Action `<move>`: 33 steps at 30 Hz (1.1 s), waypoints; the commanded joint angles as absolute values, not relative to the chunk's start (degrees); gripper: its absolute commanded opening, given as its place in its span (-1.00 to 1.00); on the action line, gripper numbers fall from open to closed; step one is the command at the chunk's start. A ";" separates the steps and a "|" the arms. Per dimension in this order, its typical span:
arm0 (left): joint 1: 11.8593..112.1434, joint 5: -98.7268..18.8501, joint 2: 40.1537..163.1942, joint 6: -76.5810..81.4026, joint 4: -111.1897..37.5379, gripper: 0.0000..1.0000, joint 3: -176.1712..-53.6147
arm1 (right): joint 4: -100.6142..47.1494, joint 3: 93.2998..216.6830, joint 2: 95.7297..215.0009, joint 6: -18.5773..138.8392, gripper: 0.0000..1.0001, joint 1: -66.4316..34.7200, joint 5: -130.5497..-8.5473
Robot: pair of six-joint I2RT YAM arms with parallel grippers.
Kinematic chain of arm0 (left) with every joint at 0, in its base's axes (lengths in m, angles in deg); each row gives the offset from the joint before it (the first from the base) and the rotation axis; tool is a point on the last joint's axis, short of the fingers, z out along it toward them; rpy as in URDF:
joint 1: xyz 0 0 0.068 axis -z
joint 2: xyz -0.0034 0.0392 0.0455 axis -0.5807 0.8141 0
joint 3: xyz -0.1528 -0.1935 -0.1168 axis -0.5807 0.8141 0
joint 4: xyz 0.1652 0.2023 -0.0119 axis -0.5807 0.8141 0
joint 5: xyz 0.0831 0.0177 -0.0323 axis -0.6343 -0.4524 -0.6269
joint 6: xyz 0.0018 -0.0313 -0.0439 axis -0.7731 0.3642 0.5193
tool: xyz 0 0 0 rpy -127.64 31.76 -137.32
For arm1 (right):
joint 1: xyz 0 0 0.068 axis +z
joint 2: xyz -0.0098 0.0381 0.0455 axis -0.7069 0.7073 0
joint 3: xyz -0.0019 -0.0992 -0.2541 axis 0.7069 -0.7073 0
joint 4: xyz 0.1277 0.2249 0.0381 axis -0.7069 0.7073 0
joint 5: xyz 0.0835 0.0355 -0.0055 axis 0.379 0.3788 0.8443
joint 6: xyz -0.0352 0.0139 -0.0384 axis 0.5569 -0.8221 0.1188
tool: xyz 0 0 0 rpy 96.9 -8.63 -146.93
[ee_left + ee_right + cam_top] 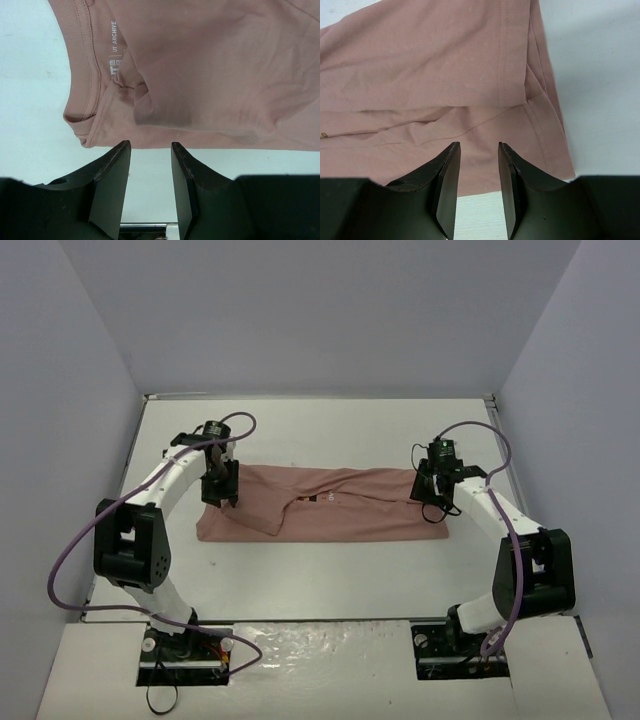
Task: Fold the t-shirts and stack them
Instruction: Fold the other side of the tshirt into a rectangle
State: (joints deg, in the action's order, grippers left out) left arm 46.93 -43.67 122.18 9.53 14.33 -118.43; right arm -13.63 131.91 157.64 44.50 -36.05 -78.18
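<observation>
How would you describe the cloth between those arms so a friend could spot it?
On the white table, between the left end effector and the right end effector, lies a long folded strip, the t-shirt. Nothing else there is salmon-pink or soft.

The shirt (340,508) lay on the table (300,430), stretched from 9 to 3 o'clock. The left gripper (220,498) stood over its 9 o'clock end, the right gripper (432,502) over its 3 o'clock end.
</observation>
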 commanded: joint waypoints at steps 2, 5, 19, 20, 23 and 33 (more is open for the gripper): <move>43.71 -41.50 122.02 5.95 10.37 -0.29 -118.49 | -14.32 133.22 157.18 45.15 -0.33 -36.48 -77.72; 43.24 -38.28 124.54 6.08 8.86 -0.29 -118.57 | -14.32 132.88 157.25 45.19 -0.32 -36.46 -77.72; 43.25 -32.99 122.86 8.96 13.39 -1.00 -122.07 | -14.23 132.43 155.82 45.15 -0.32 -36.63 -77.72; 43.32 -33.76 122.07 9.93 15.12 -1.00 -122.58 | -14.23 132.36 155.63 45.15 -0.33 -36.64 -77.72; 43.32 -35.08 118.67 13.66 19.59 -0.97 -122.76 | -14.23 132.36 155.16 45.15 -0.32 -36.97 -77.79; 39.46 -39.49 118.49 14.34 19.24 -0.07 -121.25 | -14.30 136.36 158.51 45.11 -0.33 -37.36 -79.72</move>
State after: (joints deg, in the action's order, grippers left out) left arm 41.66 -35.65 118.73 13.37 18.31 -117.85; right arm -13.42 132.27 157.59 44.71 -36.82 -77.85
